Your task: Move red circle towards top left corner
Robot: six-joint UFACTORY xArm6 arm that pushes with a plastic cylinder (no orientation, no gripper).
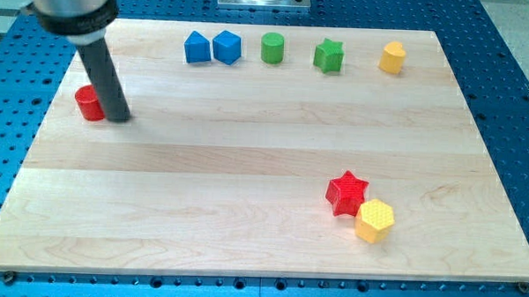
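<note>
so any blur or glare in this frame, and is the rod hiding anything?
Camera view: even light, no harsh glare on the board, shadows soft and short. Blocks look sharp; the arm's upper housing is slightly blurred. The rod covers the right edge of the red circle; my tip sits right beside it on the view's right.

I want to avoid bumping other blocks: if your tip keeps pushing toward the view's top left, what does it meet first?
My tip sits right beside the red circle, on its right, so it meets that first. Beyond it only bare board shows, though whether they touch is unclear.
</note>
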